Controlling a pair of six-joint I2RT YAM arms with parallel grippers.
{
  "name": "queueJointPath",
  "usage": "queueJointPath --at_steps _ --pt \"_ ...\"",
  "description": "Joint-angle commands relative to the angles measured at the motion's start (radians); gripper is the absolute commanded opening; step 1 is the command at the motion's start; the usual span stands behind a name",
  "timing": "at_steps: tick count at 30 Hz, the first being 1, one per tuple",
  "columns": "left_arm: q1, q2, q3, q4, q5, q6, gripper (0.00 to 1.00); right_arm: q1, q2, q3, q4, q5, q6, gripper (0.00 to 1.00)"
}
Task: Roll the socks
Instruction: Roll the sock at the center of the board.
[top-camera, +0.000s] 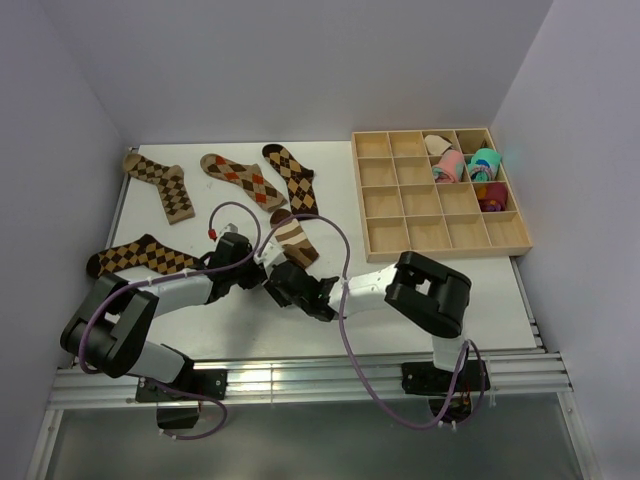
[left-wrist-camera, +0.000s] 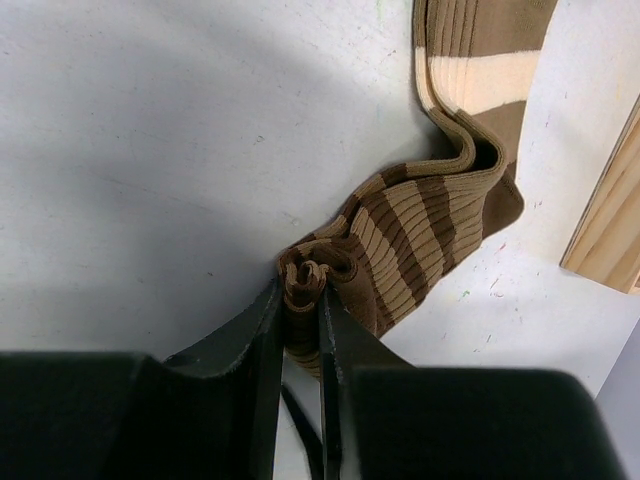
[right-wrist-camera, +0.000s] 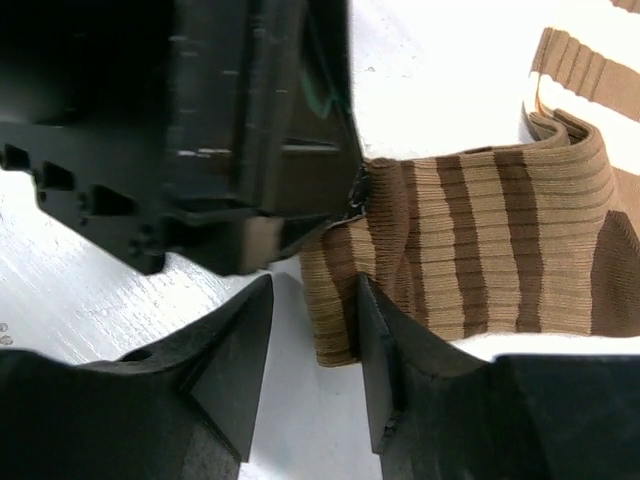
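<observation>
Progress was slight: L gripper (left-wrist-camera: 302, 295) pinched bunched end of striped sock (top-camera: 296, 238), R gripper (right-wrist-camera: 313, 290) gaped astride its edge; 4 argyle socks (top-camera: 243, 180), 9–12 o'clock, lay flat, unrolled.

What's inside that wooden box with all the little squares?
I see rolled sock bundles in a few right-hand squares of the wooden box: a cream one, pink-and-teal ones, a dark pink one. The other squares show bare wood. Anything beneath the bundles is covered.
</observation>
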Motion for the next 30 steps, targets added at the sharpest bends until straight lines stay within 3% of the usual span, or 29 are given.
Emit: queueJointPath --at_steps 1,9,10,13,22,24,30 --pt "-0.004 0.002 -0.008 -0.101 -0.022 0.04 0.17 -0.049 -0.007 -0.048 -0.049 -0.007 0.042 0.43" --pt "-0.004 -0.019 -0.009 -0.098 -0.025 0.029 0.18 -0.082 0.061 -0.003 -0.134 -0.035 0.07 0.24" --pt "-0.004 -0.028 -0.012 -0.096 -0.025 0.029 0.19 -0.085 0.068 0.002 -0.141 -0.049 0.07 0.14" --pt "-0.004 -0.059 -0.029 -0.086 -0.027 0.017 0.25 -0.102 0.072 0.011 -0.16 -0.108 0.08 0.0" --pt "-0.004 -0.302 -0.152 -0.032 -0.122 -0.054 0.68 -0.238 0.011 0.019 -0.166 -0.558 0.257 0.0" --pt "-0.004 -0.341 -0.173 -0.004 -0.131 -0.055 0.74 -0.286 0.012 0.03 -0.16 -0.688 0.293 0.0" --pt "-0.004 -0.366 -0.206 0.063 -0.099 -0.031 0.77 -0.405 0.051 0.027 -0.041 -0.975 0.484 0.0"
